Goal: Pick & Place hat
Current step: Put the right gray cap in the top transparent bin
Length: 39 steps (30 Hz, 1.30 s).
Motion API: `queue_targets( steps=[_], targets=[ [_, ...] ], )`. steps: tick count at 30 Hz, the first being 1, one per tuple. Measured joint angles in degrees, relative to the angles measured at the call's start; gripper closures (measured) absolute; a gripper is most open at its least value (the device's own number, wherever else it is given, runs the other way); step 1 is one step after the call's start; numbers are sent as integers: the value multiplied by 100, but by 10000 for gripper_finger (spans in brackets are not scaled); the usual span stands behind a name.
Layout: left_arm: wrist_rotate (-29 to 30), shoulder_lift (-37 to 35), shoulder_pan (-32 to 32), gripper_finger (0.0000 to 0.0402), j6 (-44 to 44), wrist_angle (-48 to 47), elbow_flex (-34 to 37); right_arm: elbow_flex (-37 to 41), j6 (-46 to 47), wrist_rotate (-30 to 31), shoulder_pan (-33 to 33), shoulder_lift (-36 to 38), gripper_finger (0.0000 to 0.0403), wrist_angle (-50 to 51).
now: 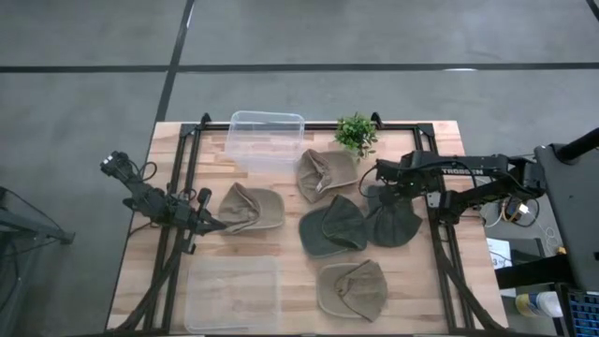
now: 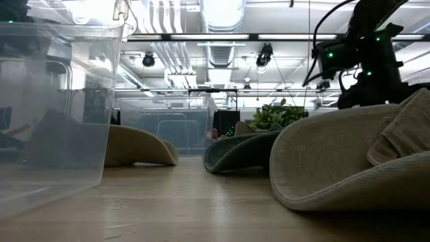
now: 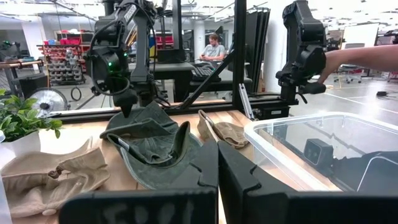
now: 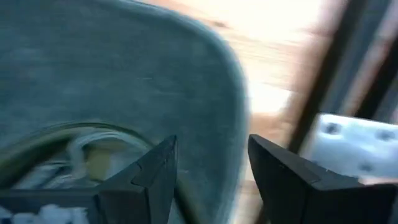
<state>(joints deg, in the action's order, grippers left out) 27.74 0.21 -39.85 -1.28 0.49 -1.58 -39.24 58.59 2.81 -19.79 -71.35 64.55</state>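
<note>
**A:** so where's the hat? I count 5 on the bench.

**B:** yeah, 5. The one in play is the dark green hat on the right side, touching a second dark green hat in the middle. A tan hat lies beside the small plant, another tan hat is left of centre, and a third tan one sits at the near edge.

**A:** and the surface, the room?

**B:** light wood bench on a black frame. An empty clear bin is at the far edge, a second clear bin at the near left. Grey concrete floor all round. The left wrist view shows a workshop behind, with a person seated far off and somebody's arm reaching in from the side.

**A:** pincers?

**B:** right pincer is spread open, down over the dark green hat's brim, one finger either side of the edge. Not clamped on it. Left pincer waits at the left tan hat's edge, fingers pressed together, holding nothing.
</note>
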Motion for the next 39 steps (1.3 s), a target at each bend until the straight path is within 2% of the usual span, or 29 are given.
queue_targets(
  steps=[10,13,19,26,34,39],
  targets=[
    [0,0,0,401,-2,2,1,100,-201,-282,-2,-116,247,-251],
    [-1,0,1,401,-2,2,1,73,-222,-280,-2,-111,280,-261],
    [0,0,1,401,0,1,1,-57,-397,-284,-4,-98,379,-343],
    [-1,0,1,401,-1,2,1,-501,-626,-187,0,-103,389,-225],
    [-1,0,1,401,0,2,-1,-1801,-689,750,2,-107,390,1002],
    [-1,0,1,401,0,2,-1,-2666,-689,1091,102,-107,390,1571]
  ],
)
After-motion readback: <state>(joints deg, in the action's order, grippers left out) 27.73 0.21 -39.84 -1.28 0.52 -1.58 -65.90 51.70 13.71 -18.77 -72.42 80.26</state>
